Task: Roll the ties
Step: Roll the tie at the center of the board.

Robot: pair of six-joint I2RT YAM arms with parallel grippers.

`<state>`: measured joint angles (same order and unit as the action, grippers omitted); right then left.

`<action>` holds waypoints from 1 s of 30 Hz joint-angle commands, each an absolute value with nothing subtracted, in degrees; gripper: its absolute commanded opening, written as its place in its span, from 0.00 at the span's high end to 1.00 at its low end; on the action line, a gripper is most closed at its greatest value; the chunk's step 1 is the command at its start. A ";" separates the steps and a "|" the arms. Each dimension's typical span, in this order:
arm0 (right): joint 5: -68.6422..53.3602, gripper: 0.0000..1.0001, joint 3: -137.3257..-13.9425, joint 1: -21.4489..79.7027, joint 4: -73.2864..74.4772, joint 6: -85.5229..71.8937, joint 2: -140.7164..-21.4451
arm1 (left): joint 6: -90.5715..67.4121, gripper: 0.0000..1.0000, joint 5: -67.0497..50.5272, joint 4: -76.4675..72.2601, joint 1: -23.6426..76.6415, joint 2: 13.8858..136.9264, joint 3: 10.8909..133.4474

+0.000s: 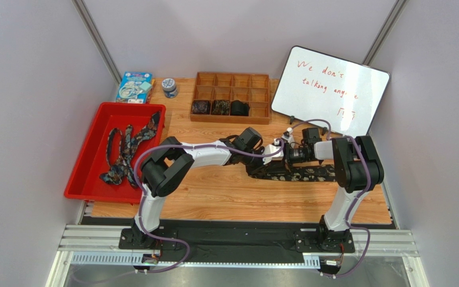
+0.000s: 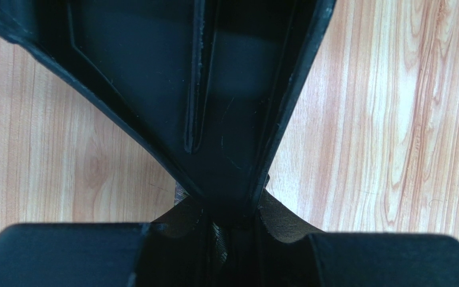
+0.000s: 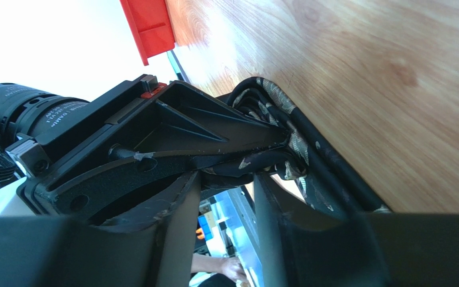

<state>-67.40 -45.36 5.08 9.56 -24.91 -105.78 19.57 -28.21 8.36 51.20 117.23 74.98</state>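
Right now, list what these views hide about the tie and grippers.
Left wrist: dark fingers crowd the left gripper; its hold is unclear.
Right wrist: the other arm's finger blocks the right gripper; its hold on the tie is unclear.
Top view: both grippers bunch over the tie; how far it is rolled is hidden.
Top view: coils in the organizer too small to judge.

Whiteboard [image 1: 329, 103], red handwriting reads "We don't", "talking any", remainder illegible
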 commanded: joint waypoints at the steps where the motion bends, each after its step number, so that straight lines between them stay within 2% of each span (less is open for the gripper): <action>1: -64.34 0.68 -46.75 8.61 9.39 -24.00 -107.30 | 18.55 0.84 -27.42 15.47 52.03 121.64 71.28; 2: -63.90 0.79 -46.93 8.61 10.01 -23.39 -107.92 | 18.54 0.84 -27.51 15.47 51.94 121.55 71.19; 5: -62.05 1.00 -48.16 8.61 14.23 -20.14 -109.77 | 18.20 0.83 -27.33 15.47 51.68 121.12 70.84; 9: -58.90 1.00 -48.78 7.12 18.36 -17.24 -110.04 | 17.93 0.80 -26.98 15.38 51.07 120.50 70.49; 15: -52.13 1.00 -50.36 5.72 24.95 -13.36 -109.77 | 19.33 0.69 -24.96 14.85 49.75 118.66 70.14; 27: -44.48 1.00 -52.73 3.34 32.95 -8.62 -109.43 | 21.01 0.67 -20.57 14.24 49.92 117.16 69.08; 30: -41.58 1.00 -52.91 3.08 34.19 -7.65 -109.42 | 21.44 0.61 -20.13 14.68 49.92 116.28 68.82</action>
<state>-52.49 -52.66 3.90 30.44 -12.56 -108.88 19.90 -25.85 6.48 50.68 115.31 72.14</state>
